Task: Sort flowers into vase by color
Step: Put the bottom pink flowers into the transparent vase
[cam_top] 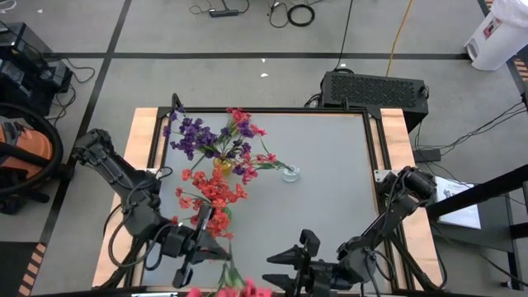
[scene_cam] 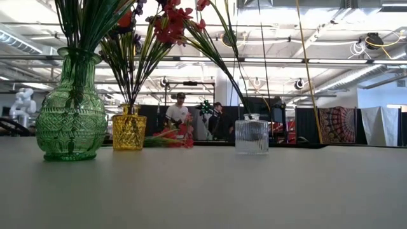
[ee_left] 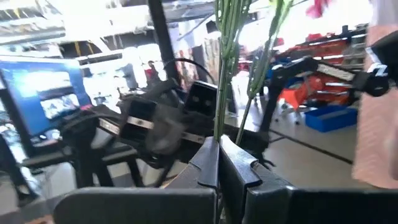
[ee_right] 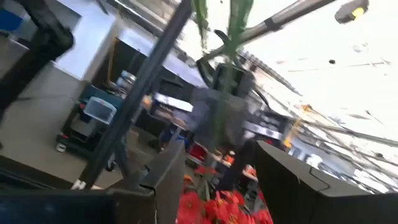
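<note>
Three vases stand on the grey table: a green one [scene_cam: 70, 111], a yellow one [cam_top: 223, 165] [scene_cam: 129, 130] and a small clear one [cam_top: 289, 173] [scene_cam: 252, 135]. Purple blossoms [cam_top: 191, 132] and pink-red blossoms [cam_top: 213, 190] spread above the vases on thin green stems. My left gripper [cam_top: 205, 239] [ee_left: 219, 155] is near the table's near edge, shut on a pink-red sprig whose blossoms [cam_top: 243, 289] reach past that edge. My right gripper [cam_top: 276, 268] [ee_right: 217, 180] is open, close to the right of those blossoms [ee_right: 224, 205], and touches nothing. My left gripper pinches the sprig's thin green stem [ee_left: 219, 127] between its two shut fingers. The stem runs across the fingertips. The sprig is lifted clear of the table, with its pink-red blossoms at the free end.
The table's right half [cam_top: 330, 214] is bare grey surface. A black box [cam_top: 375, 87] sits beyond the far edge. People [scene_cam: 178, 111] stand in the room far behind the table. Wooden rails [cam_top: 144, 132] border the table's sides.
</note>
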Robot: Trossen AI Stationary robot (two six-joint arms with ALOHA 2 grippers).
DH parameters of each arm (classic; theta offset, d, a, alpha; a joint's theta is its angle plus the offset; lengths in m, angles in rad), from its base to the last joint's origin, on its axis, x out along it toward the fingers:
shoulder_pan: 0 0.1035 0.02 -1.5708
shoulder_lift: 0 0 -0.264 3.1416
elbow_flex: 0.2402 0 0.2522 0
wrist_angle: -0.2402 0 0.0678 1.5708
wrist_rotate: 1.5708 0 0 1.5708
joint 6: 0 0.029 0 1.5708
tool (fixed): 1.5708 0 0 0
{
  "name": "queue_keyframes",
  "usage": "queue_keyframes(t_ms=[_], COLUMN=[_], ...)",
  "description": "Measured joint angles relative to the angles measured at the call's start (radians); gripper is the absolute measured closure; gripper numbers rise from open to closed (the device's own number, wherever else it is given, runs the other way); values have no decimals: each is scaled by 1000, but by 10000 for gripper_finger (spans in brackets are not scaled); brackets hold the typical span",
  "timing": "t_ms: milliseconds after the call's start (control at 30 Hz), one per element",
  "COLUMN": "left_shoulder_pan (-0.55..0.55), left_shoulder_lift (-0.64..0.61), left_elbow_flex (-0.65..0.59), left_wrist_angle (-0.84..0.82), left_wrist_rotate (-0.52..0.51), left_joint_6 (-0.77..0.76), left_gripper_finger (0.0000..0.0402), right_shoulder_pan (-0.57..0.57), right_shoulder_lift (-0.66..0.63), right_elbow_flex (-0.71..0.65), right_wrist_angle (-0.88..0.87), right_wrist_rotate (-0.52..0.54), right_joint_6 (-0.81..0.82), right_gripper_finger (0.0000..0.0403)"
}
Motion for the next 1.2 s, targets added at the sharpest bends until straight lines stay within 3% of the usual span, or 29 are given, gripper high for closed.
queue_keyframes(t_ms=[200, 800, 1200], left_shoulder_pan=[71, 243, 258], left_shoulder_lift=[1, 2, 2], left_elbow_flex=[0, 0, 0], left_wrist_angle=[-7, -27, -27], left_wrist_rotate=[2, 120, 161], left_joint_6=[21, 25, 20], left_gripper_finger=[398, 398, 398], right_shoulder_pan=[-26, -142, -163], right_shoulder_lift=[-26, -108, -110], right_elbow_flex=[0, 0, 0], right_wrist_angle=[-2, -47, -72], right_wrist_rotate=[-64, -75, -90], right_joint_6=[54, 136, 155], right_gripper_finger=[218, 218, 229])
